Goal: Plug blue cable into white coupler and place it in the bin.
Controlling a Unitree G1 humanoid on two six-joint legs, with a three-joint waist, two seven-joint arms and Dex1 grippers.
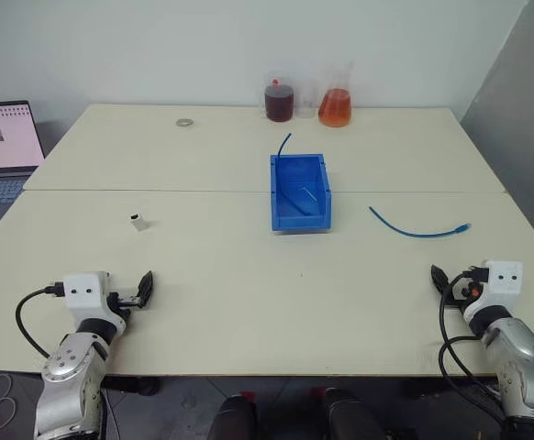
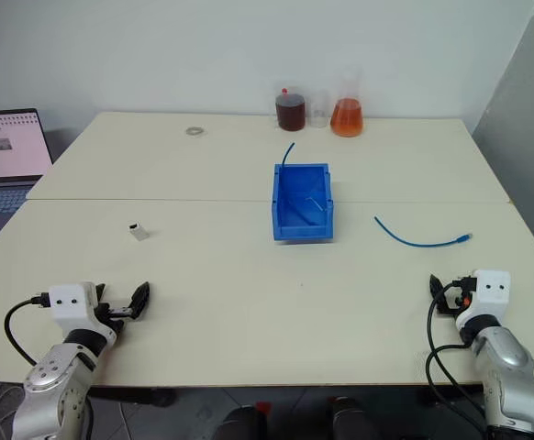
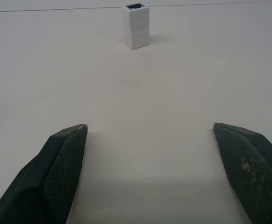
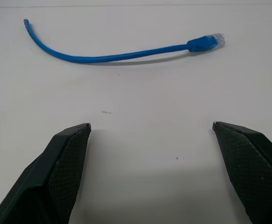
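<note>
Cable: the blue cable (image 1: 420,230) lies loose on the desk (image 1: 249,302), right of the bin and ahead of the right gripper, its pale plug at the far right end.
Coupler: the white coupler (image 1: 139,222) stands upright on the desk's left half, dark open face up, ahead of the left gripper and well apart from the cable.
Bin: the bin (image 1: 300,191) sits mid-desk with a short blue wire stub (image 1: 284,144) poking over its far rim.
Left gripper: the left gripper (image 3: 150,135) hovers low near the desk's front edge, fingers spread wide, nothing between them.
Right gripper: the right gripper (image 4: 151,133) is likewise spread and empty, facing the cable.
Stage: by my reading, nothing is grasped yet; both pickups remain.
Risk, coupler: it is small and light, so an off-centre pinch would likely tip or skate it away.
Risk, cable: gripping far from the plug would leave the end floppy, making alignment with the socket poor.
Risk, mix-up: the stub could be mistaken for the cable.
</note>
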